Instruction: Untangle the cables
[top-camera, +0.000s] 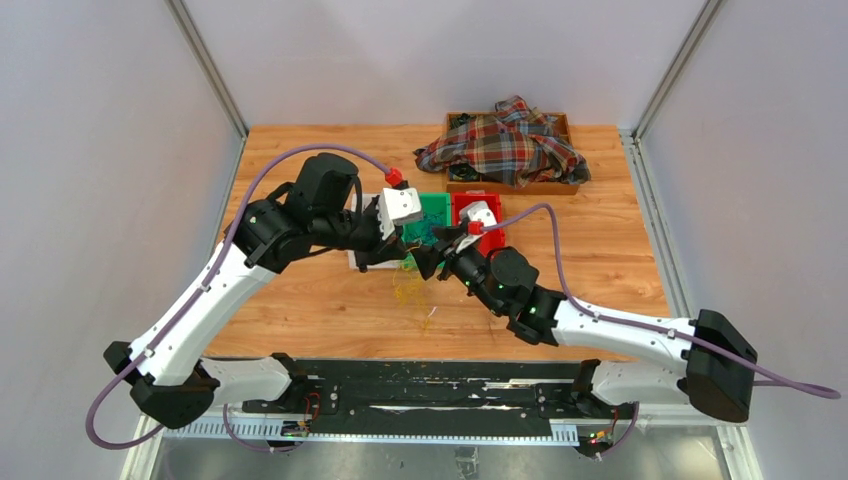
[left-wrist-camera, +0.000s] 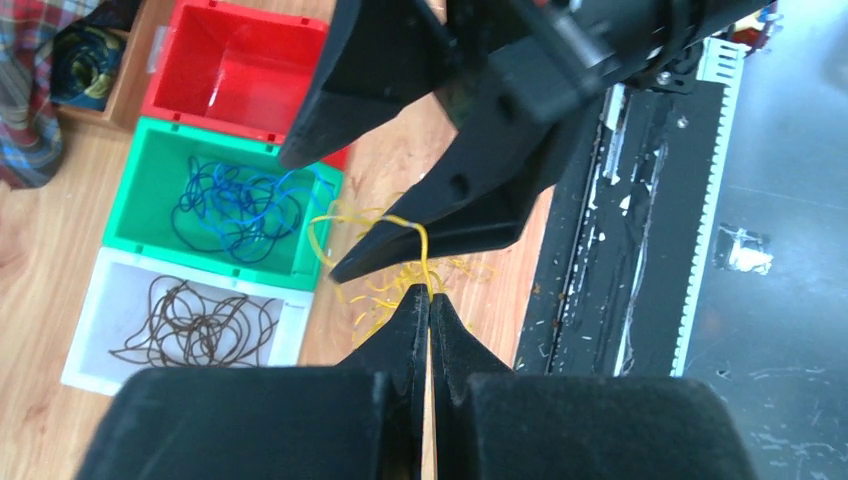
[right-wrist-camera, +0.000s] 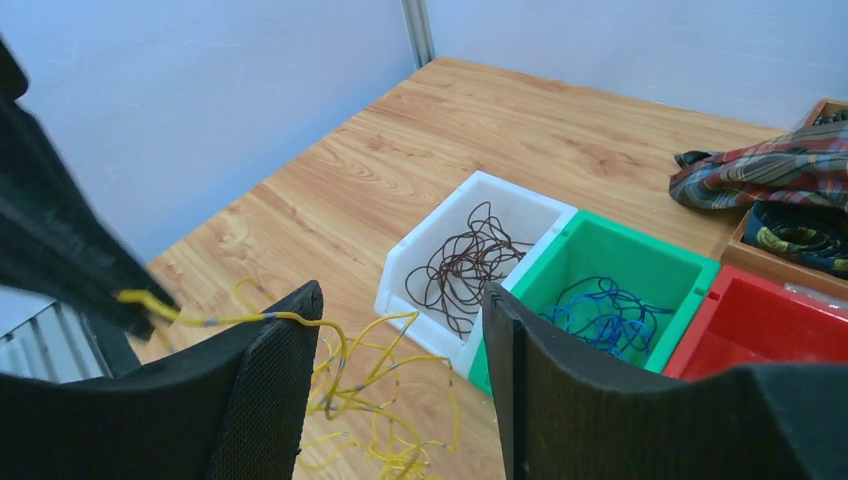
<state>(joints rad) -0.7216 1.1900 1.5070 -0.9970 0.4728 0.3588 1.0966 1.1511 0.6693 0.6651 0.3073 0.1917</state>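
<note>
A loose tangle of yellow cables (top-camera: 410, 292) hangs in the air from my left gripper in front of the bins; it also shows in the right wrist view (right-wrist-camera: 385, 400). My left gripper (left-wrist-camera: 428, 296) is shut on one yellow strand and holds it lifted above the rest. That strand drapes over one finger (right-wrist-camera: 270, 380) of my right gripper (right-wrist-camera: 400, 295), which is open around it and grips nothing. The brown cables (right-wrist-camera: 465, 262) lie in the white bin (right-wrist-camera: 480, 190). The blue cables (right-wrist-camera: 600, 305) lie in the green bin (right-wrist-camera: 640, 245). In the top view both grippers (top-camera: 405, 260) (top-camera: 432, 262) meet just above the yellow tangle.
A red bin (top-camera: 465, 205) with no cables visible in it stands right of the green bin (top-camera: 435, 210). A plaid cloth (top-camera: 505, 145) covers a wooden tray (top-camera: 560, 185) at the back. A black rail (left-wrist-camera: 640, 240) runs along the near table edge.
</note>
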